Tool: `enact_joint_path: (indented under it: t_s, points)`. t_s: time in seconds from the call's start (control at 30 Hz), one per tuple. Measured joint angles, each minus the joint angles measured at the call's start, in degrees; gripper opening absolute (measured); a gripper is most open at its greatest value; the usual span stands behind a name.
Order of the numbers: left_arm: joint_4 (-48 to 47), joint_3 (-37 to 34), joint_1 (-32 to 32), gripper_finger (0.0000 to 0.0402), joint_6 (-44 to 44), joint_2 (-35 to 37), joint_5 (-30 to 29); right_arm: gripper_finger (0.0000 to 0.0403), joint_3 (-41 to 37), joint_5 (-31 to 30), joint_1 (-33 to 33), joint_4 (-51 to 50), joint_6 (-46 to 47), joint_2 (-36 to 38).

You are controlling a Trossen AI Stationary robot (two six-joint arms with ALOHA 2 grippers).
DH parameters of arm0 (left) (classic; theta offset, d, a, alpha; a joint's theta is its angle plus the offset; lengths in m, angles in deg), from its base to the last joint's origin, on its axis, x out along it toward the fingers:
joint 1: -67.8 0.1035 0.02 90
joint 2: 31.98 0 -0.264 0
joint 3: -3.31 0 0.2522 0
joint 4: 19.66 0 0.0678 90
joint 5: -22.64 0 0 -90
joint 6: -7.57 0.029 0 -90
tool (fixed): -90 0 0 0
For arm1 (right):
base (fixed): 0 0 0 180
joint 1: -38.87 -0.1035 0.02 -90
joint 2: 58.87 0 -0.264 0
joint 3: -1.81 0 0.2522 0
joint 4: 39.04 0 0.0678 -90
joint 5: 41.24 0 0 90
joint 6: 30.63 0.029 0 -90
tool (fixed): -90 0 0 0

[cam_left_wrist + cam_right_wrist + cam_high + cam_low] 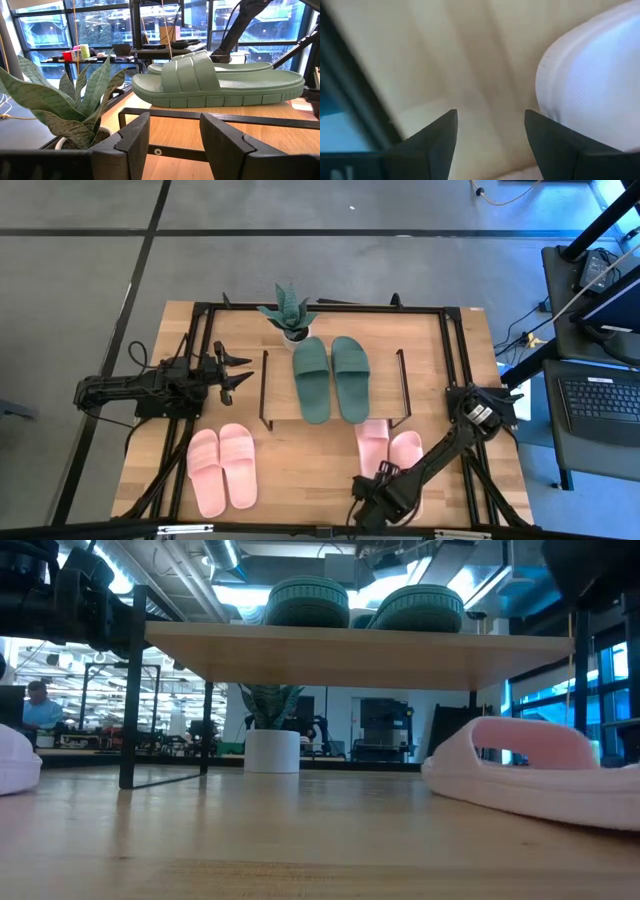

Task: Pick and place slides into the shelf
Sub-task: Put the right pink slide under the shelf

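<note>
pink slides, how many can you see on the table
4. One pair lies on the table front left of the shelf. The other pair lies front right, its back slide partly under the shelf's edge, by the right gripper.

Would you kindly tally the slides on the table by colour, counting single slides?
Dark green slides: 2, on the shelf
Light pink slides: 4, on the table
Total: 6

The wooden table [150, 395] carries the shelf [280, 408] (green slides [331, 377] on top), a potted plant [289, 313] and two pink pairs [223, 468] [389, 448] nearer.
</note>
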State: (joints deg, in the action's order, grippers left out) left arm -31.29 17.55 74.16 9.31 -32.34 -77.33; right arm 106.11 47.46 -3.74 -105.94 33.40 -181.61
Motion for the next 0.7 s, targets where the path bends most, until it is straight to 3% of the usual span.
enact_joint_path:
  t_s: [0.7]
  points:
    - [0.0, 0.0, 0.0, 0.0166, 0.3, 0.0, 0.0, 0.0232, 0.0, -3.5, 8.6, -11.5, -9.2, 0.0]
